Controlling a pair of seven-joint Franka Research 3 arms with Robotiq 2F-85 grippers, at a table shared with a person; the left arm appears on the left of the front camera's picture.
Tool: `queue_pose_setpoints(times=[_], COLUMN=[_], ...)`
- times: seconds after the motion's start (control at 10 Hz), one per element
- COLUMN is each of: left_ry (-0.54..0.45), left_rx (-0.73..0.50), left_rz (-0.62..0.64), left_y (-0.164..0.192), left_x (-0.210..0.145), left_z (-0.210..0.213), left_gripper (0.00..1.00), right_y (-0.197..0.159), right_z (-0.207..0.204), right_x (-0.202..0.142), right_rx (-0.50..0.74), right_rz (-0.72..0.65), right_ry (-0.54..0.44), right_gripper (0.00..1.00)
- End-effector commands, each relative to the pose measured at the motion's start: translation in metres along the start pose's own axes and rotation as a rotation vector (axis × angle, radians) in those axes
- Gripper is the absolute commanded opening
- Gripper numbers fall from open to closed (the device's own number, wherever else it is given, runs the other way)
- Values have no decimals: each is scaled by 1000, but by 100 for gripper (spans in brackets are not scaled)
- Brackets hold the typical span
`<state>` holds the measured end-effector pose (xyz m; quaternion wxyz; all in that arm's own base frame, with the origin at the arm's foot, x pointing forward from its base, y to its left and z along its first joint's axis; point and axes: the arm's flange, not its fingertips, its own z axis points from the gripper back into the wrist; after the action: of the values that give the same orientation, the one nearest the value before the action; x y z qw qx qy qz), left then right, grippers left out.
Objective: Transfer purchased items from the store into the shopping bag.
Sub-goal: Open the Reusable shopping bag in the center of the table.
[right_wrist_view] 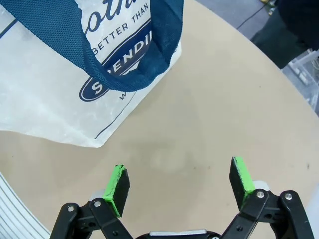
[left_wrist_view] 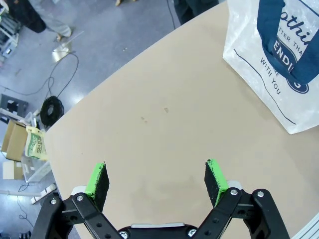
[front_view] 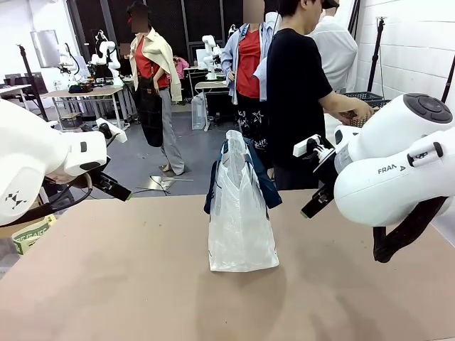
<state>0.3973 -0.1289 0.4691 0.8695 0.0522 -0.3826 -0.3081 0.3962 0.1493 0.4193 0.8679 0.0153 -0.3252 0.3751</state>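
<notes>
The shopping bag point(front_view: 242, 220) stands upright mid-table, translucent white, its navy handles drooping over the top. Its printed side shows in the left wrist view point(left_wrist_view: 249, 59) and the right wrist view point(right_wrist_view: 55, 94). My left gripper point(front_view: 121, 192) hangs above the table's far left edge; it point(left_wrist_view: 157, 177) is open over bare tabletop, well apart from the bag. At the bag's right, my right gripper point(front_view: 311, 208) is raised; it point(right_wrist_view: 179, 181) is open and holds nothing. The store point(front_view: 370, 97), a dark lattice basket, sits by the person's hands at the far right. The purchased items are out of view.
A person in a black shirt point(front_view: 295, 92) stands at the far side with a hand point(front_view: 355, 110) near the basket. The brown table point(front_view: 106, 284) is bare around the bag. Beyond its left edge on the floor lie a cable coil point(left_wrist_view: 51, 110) and cardboard boxes point(left_wrist_view: 15, 142).
</notes>
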Motion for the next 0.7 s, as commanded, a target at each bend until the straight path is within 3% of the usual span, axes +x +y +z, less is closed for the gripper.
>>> queue_pose_setpoints(times=[0.0,0.2,0.4,0.5,0.6], left_ry=[0,246,232,250,204], left_rx=[0,-249,-397,-419,-426], left_rz=[0,-13,-16,-14,1], left_y=[0,-4,-13,-15,-17], left_x=[0,22,44,54,68], left_z=[0,14,27,29,35], left_gripper=[100,100,100,100,100], right_y=[0,-14,-23,-26,-32], right_z=[0,7,18,24,32], right_x=[0,34,61,73,92], right_rx=[0,78,80,106,114], right_rz=[0,-79,-89,-102,-136], right_ry=[0,83,122,152,157], right_gripper=[100,100,100,100,100])
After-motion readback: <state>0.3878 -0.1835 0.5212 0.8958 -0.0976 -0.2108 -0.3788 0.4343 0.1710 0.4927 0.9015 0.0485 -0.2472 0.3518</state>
